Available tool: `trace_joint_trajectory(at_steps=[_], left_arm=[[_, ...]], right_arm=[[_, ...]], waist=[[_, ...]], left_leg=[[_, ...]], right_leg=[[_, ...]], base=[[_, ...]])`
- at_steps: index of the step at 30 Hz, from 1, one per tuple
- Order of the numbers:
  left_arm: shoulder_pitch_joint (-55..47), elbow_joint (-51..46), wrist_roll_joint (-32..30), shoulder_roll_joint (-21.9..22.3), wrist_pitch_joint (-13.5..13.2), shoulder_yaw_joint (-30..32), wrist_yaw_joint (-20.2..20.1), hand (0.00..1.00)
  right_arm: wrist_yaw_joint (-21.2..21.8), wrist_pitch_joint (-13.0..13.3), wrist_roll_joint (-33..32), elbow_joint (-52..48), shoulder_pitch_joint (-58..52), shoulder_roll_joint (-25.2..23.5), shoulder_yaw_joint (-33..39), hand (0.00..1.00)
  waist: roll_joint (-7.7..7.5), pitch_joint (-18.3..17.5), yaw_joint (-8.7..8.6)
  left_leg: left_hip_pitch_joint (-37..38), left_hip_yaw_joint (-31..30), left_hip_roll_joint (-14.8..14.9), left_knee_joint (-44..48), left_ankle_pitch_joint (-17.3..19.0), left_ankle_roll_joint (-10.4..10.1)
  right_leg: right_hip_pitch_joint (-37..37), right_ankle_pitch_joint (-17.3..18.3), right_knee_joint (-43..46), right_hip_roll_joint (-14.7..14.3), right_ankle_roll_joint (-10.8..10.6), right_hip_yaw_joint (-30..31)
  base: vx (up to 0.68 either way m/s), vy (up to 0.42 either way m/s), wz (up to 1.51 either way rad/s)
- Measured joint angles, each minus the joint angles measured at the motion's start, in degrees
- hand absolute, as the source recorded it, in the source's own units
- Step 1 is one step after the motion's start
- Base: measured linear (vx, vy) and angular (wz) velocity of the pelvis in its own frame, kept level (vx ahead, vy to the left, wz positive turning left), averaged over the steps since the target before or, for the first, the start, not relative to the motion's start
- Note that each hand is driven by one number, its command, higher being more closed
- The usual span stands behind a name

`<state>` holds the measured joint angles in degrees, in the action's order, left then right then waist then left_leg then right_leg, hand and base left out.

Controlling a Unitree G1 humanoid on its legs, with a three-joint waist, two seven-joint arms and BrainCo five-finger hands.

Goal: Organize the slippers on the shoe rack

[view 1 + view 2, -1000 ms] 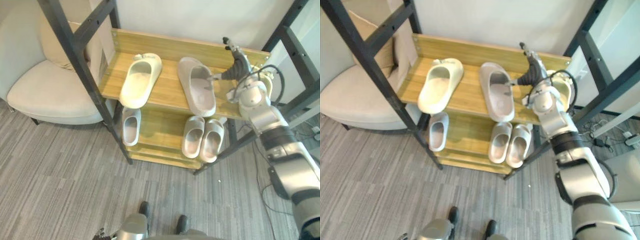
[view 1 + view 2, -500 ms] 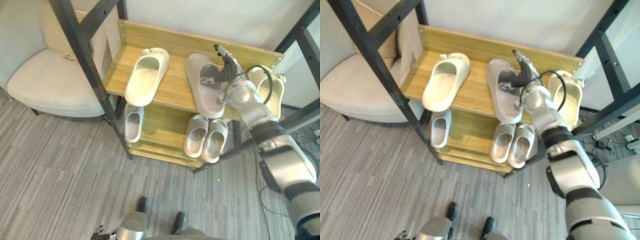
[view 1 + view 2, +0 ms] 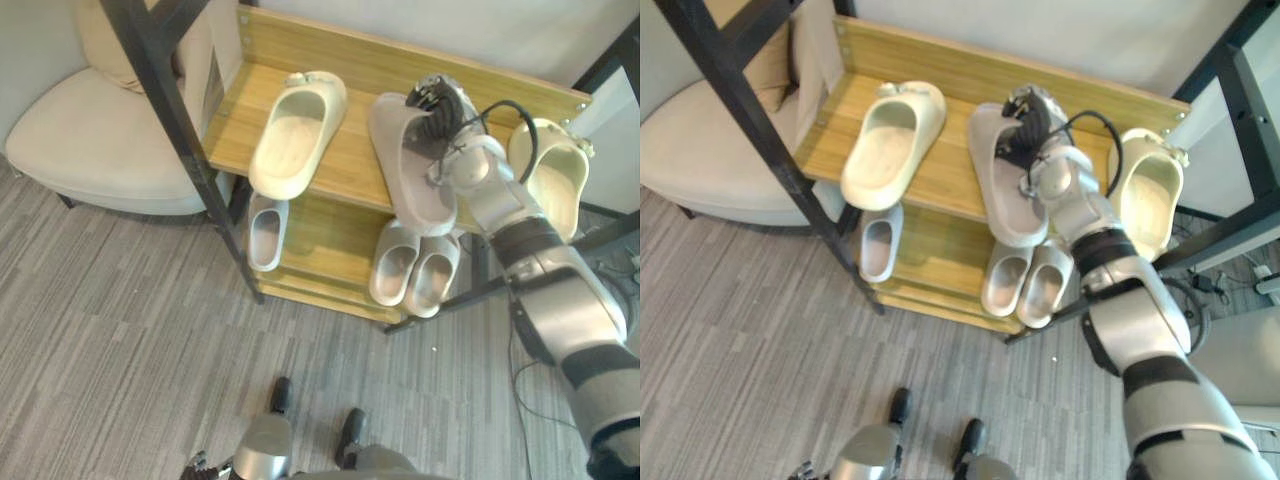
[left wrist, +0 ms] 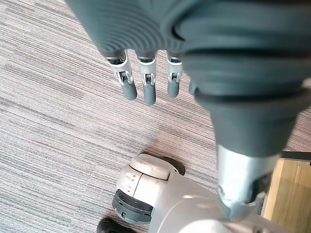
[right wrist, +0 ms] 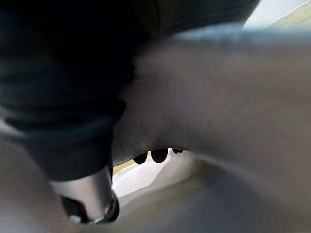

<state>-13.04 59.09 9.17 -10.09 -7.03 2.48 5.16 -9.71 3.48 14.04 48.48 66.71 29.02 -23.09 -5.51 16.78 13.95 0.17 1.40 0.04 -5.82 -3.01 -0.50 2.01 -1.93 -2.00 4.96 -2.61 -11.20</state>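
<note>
Six slippers (image 3: 293, 135) are sitting on the shoe rack (image 3: 187, 150): three large along the top shelf (image 3: 350, 168), three small slippers (image 3: 264, 232) below. The right hand (image 3: 445, 110) is reaching into the middle grey slipper (image 3: 415, 195), its fingers closing on the strap. The left hand (image 4: 146, 82) is hanging open.

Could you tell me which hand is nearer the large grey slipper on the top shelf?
Right: the right hand is on the large grey slipper; the left hand hangs over the carpet.

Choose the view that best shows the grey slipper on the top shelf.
The right eye view: the grey slipper shows lengthwise on the top shelf, the right hand at its strap. The left eye view matches it closely. The right wrist view gives a close, partial stretch of its strap. The left wrist view faces the carpet.
</note>
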Motion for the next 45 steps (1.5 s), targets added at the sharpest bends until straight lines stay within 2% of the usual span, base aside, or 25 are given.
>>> trace_joint_trajectory(at_steps=[6,14,20,24,29,31,39,45], left_arm=[[0.0,-0.04,0.06,-0.02,0.04,-0.08,0.07,0.0],[-0.08,-0.14,0.07,0.01,0.22,-0.05,0.46,0.0],[-0.76,-0.34,0.04,0.21,0.51,0.21,0.54,0.0],[-1.48,-0.39,-0.24,0.46,1.34,0.44,0.42,0.0],[-1.9,0.13,-2.38,1.17,1.52,0.42,-0.57,0.0],[-2.36,0.14,-2.46,1.38,1.62,0.41,-0.76,0.0],[-2.96,1.35,-3.85,2.01,1.69,0.38,-1.61,0.0],[-2.78,2.4,-4.57,1.8,1.36,-1.2,-2.03,0.0]], right_arm=[[0.08,0.04,-0.55,-0.62,-0.7,-0.01,-0.12,1.0],[0.05,0.48,-1.72,-11.24,-7.87,0.32,1.29,1.0],[0.04,0.92,-4.07,-24.39,-18.41,0.34,6.74,1.0],[-0.17,2.52,-6.53,-35.41,-27.01,0.26,10.21,1.0],[0.32,5.89,-11.11,-47.0,-38.4,-1.38,15.03,1.0],[2.13,7.65,-14.95,-51.11,-44.23,-3.89,16.86,1.0],[9.07,10.15,-21.02,-59.18,-58.04,-10.06,17.41,1.0],[12.52,10.15,-21.08,-58.68,-65.47,-11.43,17.17,1.0]], waist=[[0.0,0.0,-0.15],[0.0,-0.01,-1.28],[0.13,-0.2,-2.73],[0.49,-1.42,-4.15],[2.36,-4.11,-5.39],[2.86,-5.79,-5.86],[4.57,-8.41,-7.1],[5.84,-9.6,-7.97]], left_leg=[[0.6,0.5,0.15,0.0,-0.01,-0.02],[0.96,1.01,0.0,0.0,-0.11,-0.05],[1.36,1.07,-0.12,0.02,-0.38,-0.1],[1.47,1.15,-0.64,0.02,-0.43,-0.01],[2.4,1.15,-1.02,0.02,-0.17,-0.29],[2.42,1.26,-1.03,0.25,-0.01,-0.48],[3.67,2.04,-1.02,1.01,0.86,-0.46],[4.0,2.24,-1.55,2.68,1.99,0.14]], right_leg=[[0.06,0.0,0.5,-0.05,-0.01,0.3],[0.04,0.02,0.79,0.13,-0.03,0.61],[0.1,0.15,0.71,0.23,-0.22,0.74],[0.2,0.76,0.74,0.75,-1.06,0.9],[1.15,0.99,0.77,1.16,-1.37,1.01],[1.19,1.13,0.84,1.23,-1.48,1.14],[2.08,2.66,1.44,1.77,-1.81,1.81],[3.12,2.33,1.62,2.3,-2.23,2.11]], base=[[-0.01,-0.001,-0.04],[-0.02,0.0,-0.03],[-0.02,-0.001,-0.01],[0.0,0.0,0.0],[0.0,0.0,0.0],[-0.02,0.002,-0.01],[-0.01,0.004,-0.04],[0.03,0.031,-0.02]])
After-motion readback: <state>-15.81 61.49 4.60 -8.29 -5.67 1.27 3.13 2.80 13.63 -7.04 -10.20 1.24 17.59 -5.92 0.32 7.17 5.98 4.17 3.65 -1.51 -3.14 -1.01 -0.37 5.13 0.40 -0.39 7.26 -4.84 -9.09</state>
